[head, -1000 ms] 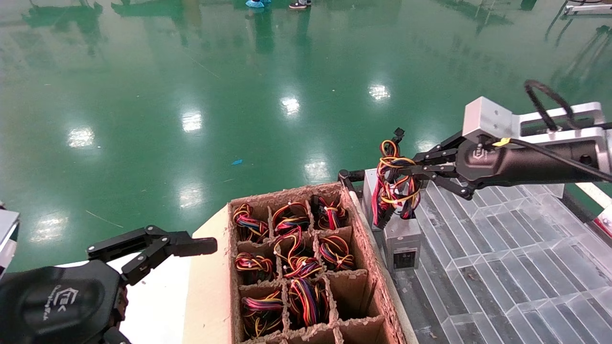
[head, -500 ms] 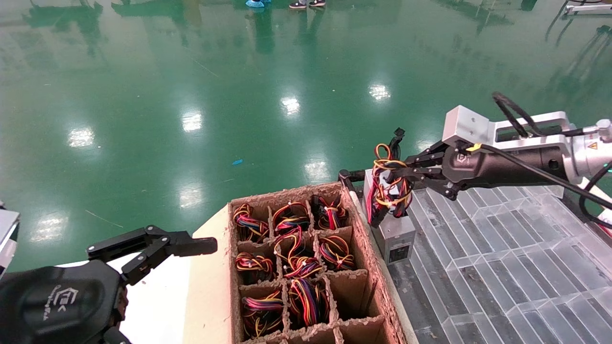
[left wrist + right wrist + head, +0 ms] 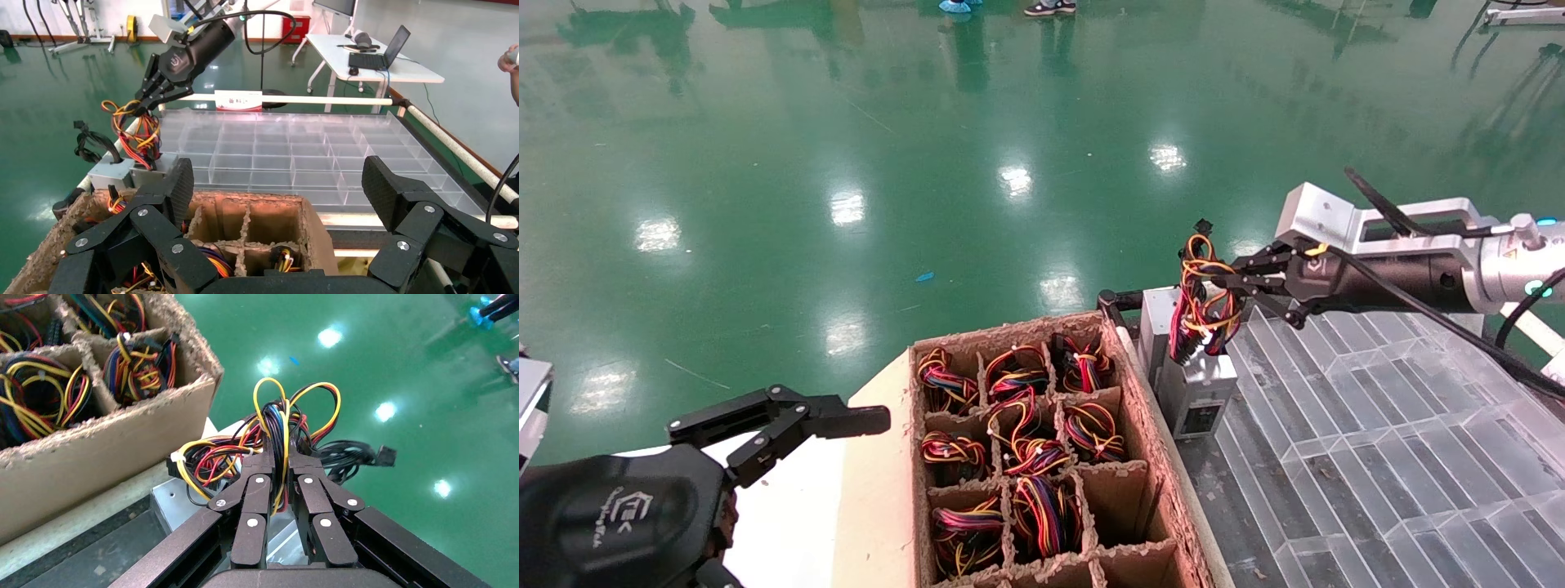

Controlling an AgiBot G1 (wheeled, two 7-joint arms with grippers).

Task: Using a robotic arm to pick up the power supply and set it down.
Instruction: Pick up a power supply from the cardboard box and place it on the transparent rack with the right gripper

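Head view: the right gripper [image 3: 1231,282] has its jaws closed on the wire bundle [image 3: 1204,304] of the power supply [image 3: 1199,392], not on the metal case. The grey box hangs or rests just beside the cardboard crate [image 3: 1042,441], at the far-left edge of the clear plastic tray [image 3: 1377,425]; whether it touches the tray I cannot tell. A second grey box [image 3: 1155,322] sits just behind it. The left gripper [image 3: 797,425] is parked low at the left, jaws wide.

Left wrist view: the right gripper [image 3: 160,92] pinches the looped wires [image 3: 136,131] from above, and the box [image 3: 147,177] sits below them at the tray's corner by the crate.

Right wrist view: the wires [image 3: 278,438] run between the closed fingers [image 3: 254,496], with the grey case [image 3: 183,502] underneath.

As a judgement, the case is dense and rigid while the wires are soft and springy, so held this way the box will likely swing and twist. The loop gives a sure hold if gripped near its tie; slow motion suits it.
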